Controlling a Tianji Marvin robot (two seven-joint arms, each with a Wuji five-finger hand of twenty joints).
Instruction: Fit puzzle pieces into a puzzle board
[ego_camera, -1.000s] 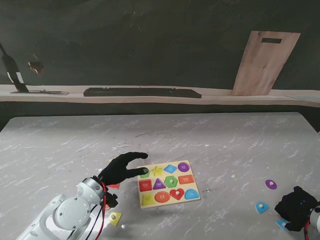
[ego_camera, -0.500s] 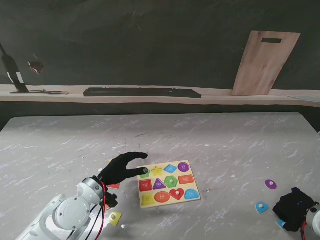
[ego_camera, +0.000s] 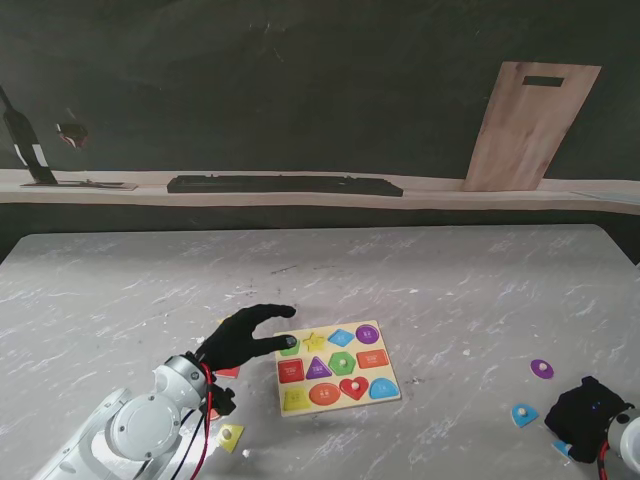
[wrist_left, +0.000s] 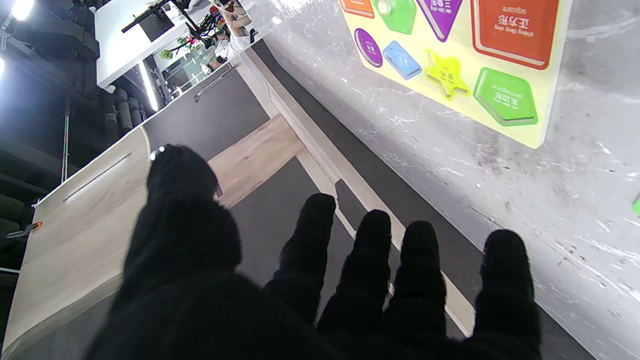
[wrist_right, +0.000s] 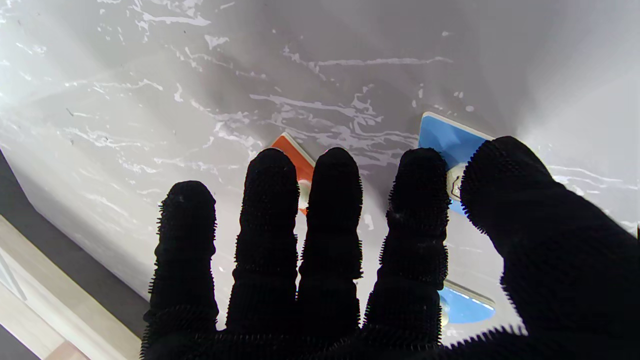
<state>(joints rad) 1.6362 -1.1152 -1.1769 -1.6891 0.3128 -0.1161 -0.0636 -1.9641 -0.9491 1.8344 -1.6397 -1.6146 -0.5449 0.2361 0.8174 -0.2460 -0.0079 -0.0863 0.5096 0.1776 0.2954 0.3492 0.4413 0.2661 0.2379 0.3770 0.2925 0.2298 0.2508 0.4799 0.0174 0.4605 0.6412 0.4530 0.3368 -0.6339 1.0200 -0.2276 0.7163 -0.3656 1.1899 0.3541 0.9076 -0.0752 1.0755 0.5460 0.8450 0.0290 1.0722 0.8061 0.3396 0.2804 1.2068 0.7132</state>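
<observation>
The worktop (ego_camera: 420, 280) is grey marble veined with white. The puzzle board (ego_camera: 337, 366) is pale yellow, holding red, orange, purple, green, blue and yellow shapes. Both hands wear black gloves: left hand (ego_camera: 243, 338), right hand (ego_camera: 588, 412). At the board's 3 o'clock lie a purple piece (ego_camera: 541, 368) and a blue piece (ego_camera: 523, 414); a yellow piece (ego_camera: 230, 435), perhaps green-centred, sits at its 8 o'clock.

The left robot hand (ego_camera: 243, 338), gloved in black, stretches forward on its white arm (ego_camera: 130, 425), fingers (wrist_left: 360, 260) spread and holding nothing. At the near right corner, the right robot hand (ego_camera: 588, 415) hangs palm-down, fingers (wrist_right: 267, 200) extended side by side, thumb and index finger around the knob of a blue piece.
</observation>
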